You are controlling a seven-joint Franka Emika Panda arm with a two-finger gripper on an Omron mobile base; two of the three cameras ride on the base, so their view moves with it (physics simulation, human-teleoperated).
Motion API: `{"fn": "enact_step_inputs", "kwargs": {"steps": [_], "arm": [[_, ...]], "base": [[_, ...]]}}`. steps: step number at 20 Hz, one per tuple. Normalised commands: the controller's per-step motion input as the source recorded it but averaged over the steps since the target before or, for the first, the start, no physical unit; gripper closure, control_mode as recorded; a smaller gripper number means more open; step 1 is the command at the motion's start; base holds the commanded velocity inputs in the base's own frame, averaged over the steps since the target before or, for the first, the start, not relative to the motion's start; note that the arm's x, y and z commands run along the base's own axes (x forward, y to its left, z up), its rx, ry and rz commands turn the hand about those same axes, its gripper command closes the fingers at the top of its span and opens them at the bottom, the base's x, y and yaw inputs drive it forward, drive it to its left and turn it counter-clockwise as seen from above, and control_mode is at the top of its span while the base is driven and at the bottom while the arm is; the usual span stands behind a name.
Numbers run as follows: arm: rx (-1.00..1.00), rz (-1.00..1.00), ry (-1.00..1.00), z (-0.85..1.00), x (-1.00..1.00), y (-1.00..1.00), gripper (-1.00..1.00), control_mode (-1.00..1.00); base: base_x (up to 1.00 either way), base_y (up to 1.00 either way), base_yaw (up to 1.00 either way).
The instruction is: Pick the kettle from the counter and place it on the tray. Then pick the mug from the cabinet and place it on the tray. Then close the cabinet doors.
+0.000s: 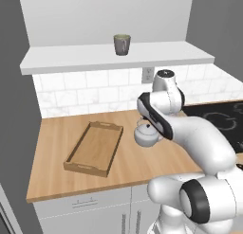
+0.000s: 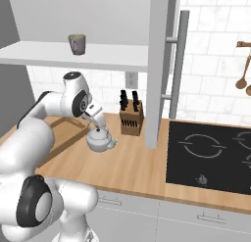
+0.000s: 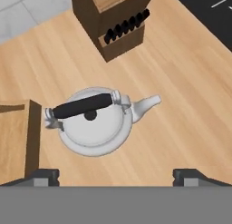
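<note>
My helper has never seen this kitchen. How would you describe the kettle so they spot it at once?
Find the long wooden counter under the tiled wall. Between the light-wood tray and the dark knife block sits the kettle, directly under the open gripper. It is the one squat, rounded white thing there, with a black-topped handle and short spout.

Kettle (image 1: 145, 134) on counter (image 1: 57, 133) beside tray (image 1: 95, 148)

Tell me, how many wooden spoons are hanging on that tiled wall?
2. Both wooden spoons hang side by side from a rail at the right edge of the right base view, above the stove: one just left of the other, which the picture edge cuts off. More may hang beyond it.
</note>
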Motion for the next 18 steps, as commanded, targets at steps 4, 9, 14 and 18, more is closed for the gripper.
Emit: {"fn": "enact_step_inputs", "kwargs": {"steps": [4, 9, 14, 18], "arm": [[0.06, -0.10, 0.00, -0.19, 0.36, 0.00, -1.00, -1.00], [0.06, -0.10, 0.00, -0.12, 0.31, 0.00, -1.00, -1.00], [0.01, -0.09, 0.00, -0.20, 0.15, 0.00, -1.00, -1.00], [0.00, -0.08, 0.00, -0.21, 0.13, 0.00, -1.00, -1.00]], "base": [[0.00, 0.00, 0.00], [0.00, 0.00, 0.00], [0.00, 0.00, 0.00], [0.00, 0.00, 0.00]]}}
